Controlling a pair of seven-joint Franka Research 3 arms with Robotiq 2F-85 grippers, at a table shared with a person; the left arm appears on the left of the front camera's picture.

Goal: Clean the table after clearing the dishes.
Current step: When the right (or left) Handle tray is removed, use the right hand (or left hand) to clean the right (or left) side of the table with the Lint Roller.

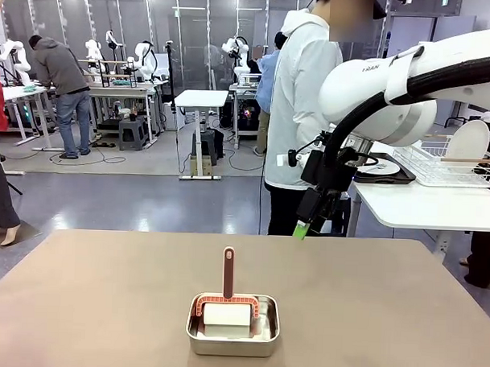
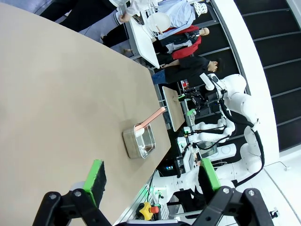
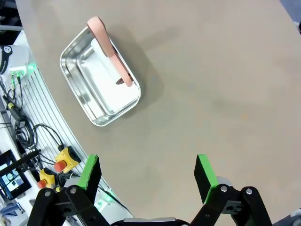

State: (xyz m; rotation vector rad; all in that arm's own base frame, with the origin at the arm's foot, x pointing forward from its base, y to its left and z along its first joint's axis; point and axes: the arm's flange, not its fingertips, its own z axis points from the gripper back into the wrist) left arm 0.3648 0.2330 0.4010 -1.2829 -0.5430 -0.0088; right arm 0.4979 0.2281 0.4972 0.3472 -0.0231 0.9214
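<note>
With the table (image 1: 104, 307) bare save the steel pan (image 1: 232, 336) at its near middle, the right gripper (image 3: 146, 165), jaws spread and empty like the left gripper (image 2: 151, 167), should settle squarely over the upright pink handle (image 1: 228, 271) before closing.

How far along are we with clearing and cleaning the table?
Clearing looks done: the table holds just a steel pan with a brush; a plate sits on a dark tray on the side table. In hand: nothing, the left gripper and right gripper both hover open and empty. Left: take the brush and wipe the table.
</note>
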